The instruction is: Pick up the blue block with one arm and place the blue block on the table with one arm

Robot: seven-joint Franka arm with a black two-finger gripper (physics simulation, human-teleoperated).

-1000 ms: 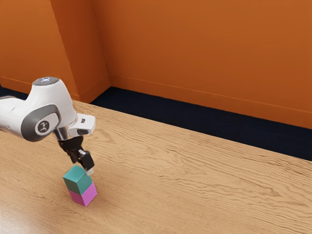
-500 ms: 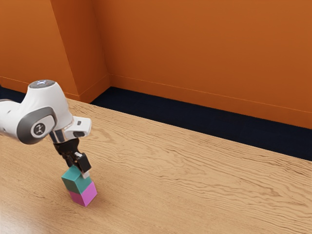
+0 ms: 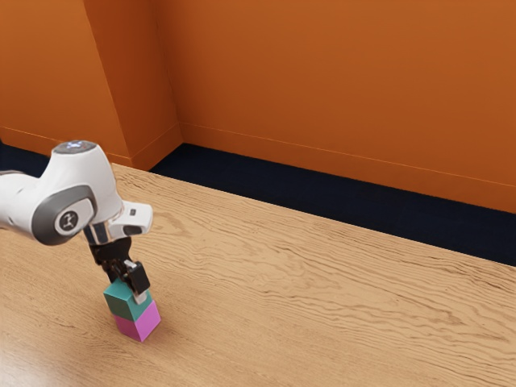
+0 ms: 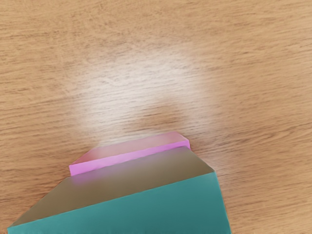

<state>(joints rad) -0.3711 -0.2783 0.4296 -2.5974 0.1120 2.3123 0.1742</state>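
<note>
The blue block, teal in colour, (image 3: 121, 304) rests on top of the pink block (image 3: 147, 322) in the exterior view. My gripper (image 3: 131, 289) is down at the blue block, overlapping its upper part and its right-hand side; whether it grips the block cannot be made out. Part of the blue block's top is hidden behind the gripper. Close under the hand in the wrist view is the blue block (image 4: 151, 209), with a shaded side face. The pink block (image 4: 131, 155) juts out beyond that face, lower down.
Both blocks stand on the wood-grained table (image 3: 306, 298), which stretches toward the exterior view's right. Beyond its far edge lie a dark floor (image 3: 322, 201) and orange walls (image 3: 339, 89).
My gripper has come down and slightly toward the exterior view's left, onto the blue block. The blue block's outline has shifted slightly; the pink block is where it was.
</note>
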